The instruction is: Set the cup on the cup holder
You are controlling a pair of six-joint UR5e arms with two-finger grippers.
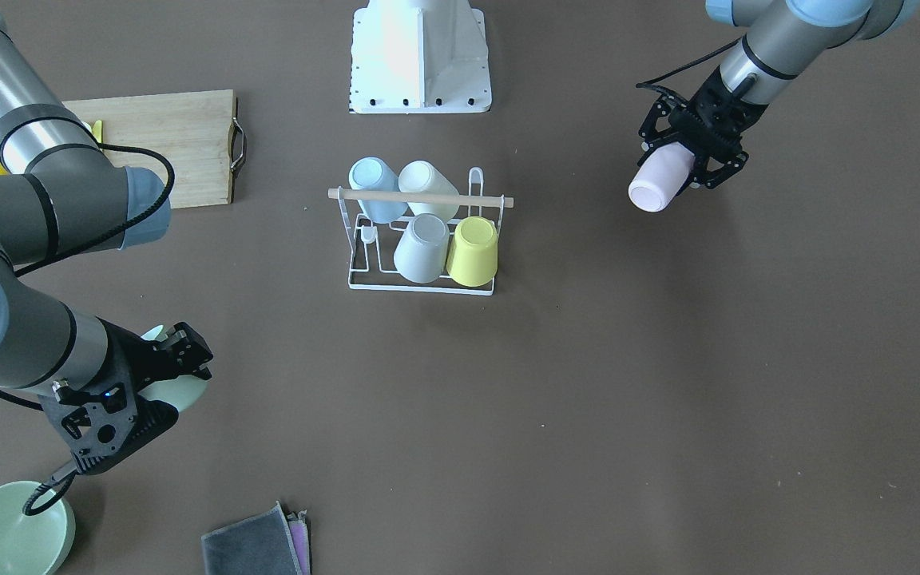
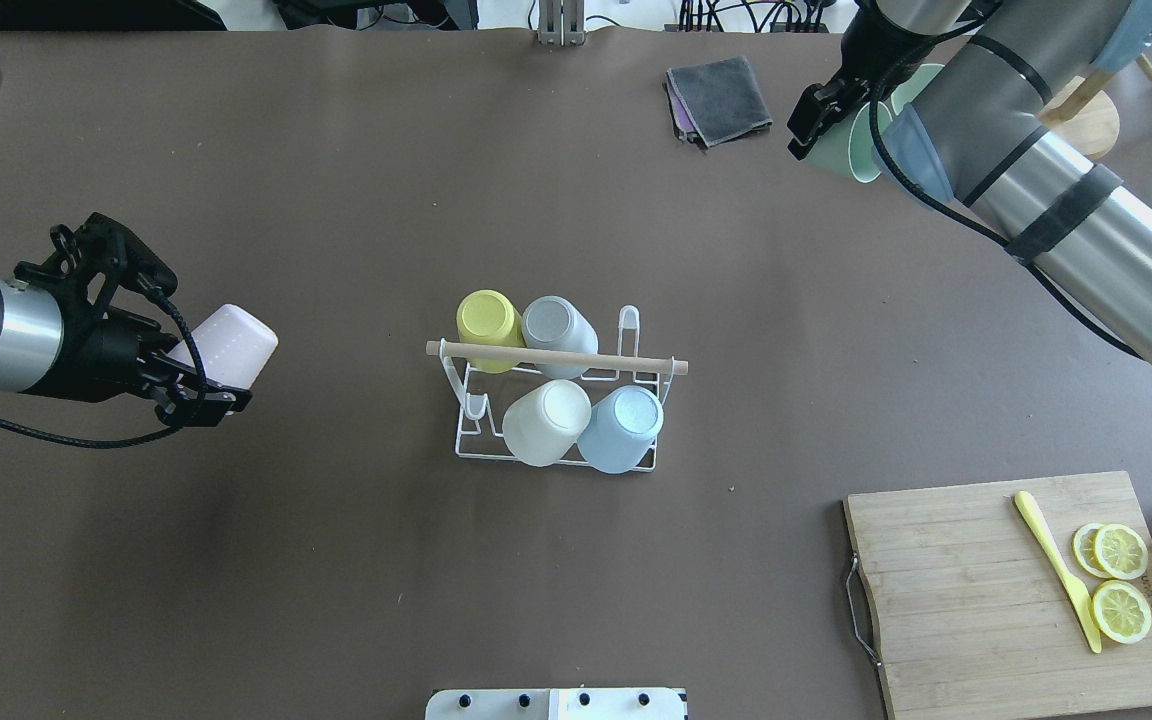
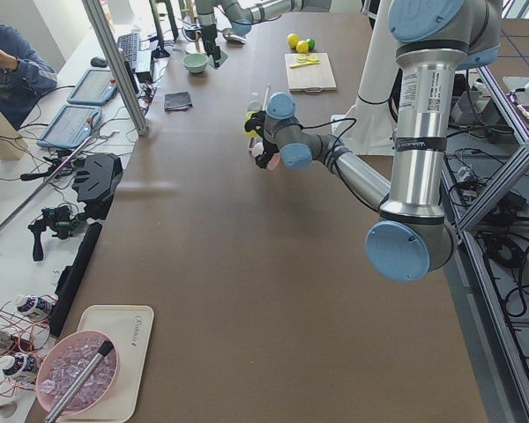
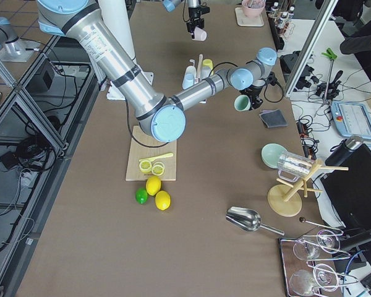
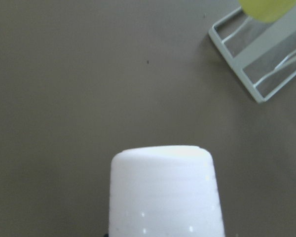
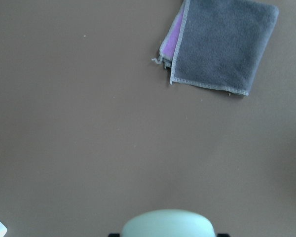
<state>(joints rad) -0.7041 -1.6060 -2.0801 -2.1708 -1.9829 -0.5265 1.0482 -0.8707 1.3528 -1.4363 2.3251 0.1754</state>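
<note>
The left gripper (image 1: 685, 164) is clamping a pale pink cup (image 1: 656, 185), holding it tilted over the tabletop (image 1: 588, 399). The cup holder (image 1: 428, 196) is standing well ahead of it, already carrying four cups. The right gripper (image 2: 831, 125) is gripping a mint cup (image 2: 861, 150), also well apart from the rack. This looks like the carry; next, the pink cup needs lowering mouth-down over a free peg.
</note>
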